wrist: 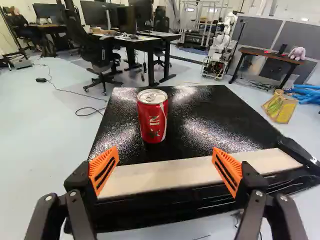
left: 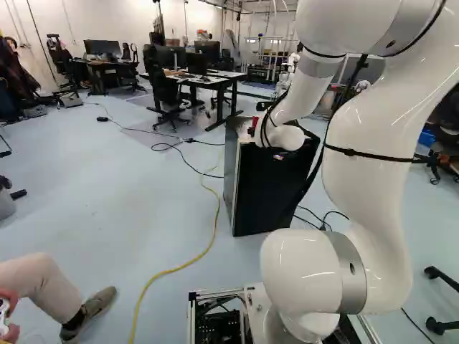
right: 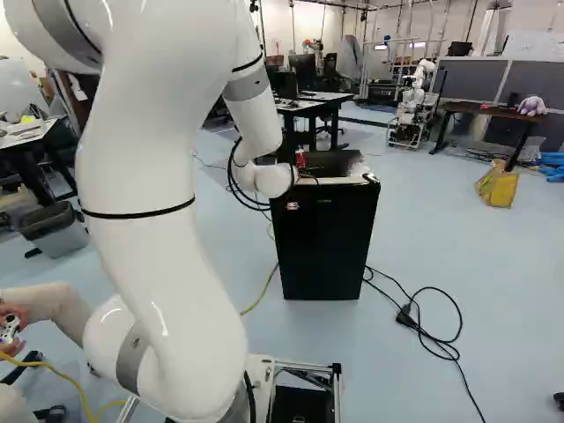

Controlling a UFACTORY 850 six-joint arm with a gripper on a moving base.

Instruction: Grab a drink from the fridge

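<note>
The black mini fridge (right: 324, 247) stands on the floor ahead of the base, its door shut. On its dark, glossy top (wrist: 210, 117) a red drink can (wrist: 152, 116) stands upright, near one side; it also shows as a small red can (left: 254, 122) beside my wrist. In the wrist view my gripper (wrist: 165, 170) is open, its orange pads wide apart at the top's front edge. The can is beyond the fingertips, within their spread but off centre, with nothing between the pads. In both base views the wrist hides the fingers.
A pale strip (wrist: 165, 175) runs along the fridge top's front edge. Black cables (right: 432, 339) lie beside the fridge, and a yellow cable (left: 176, 269) crosses the floor. Desks and chairs stand behind, with another robot (right: 412, 106) farther back. A seated person is at the left.
</note>
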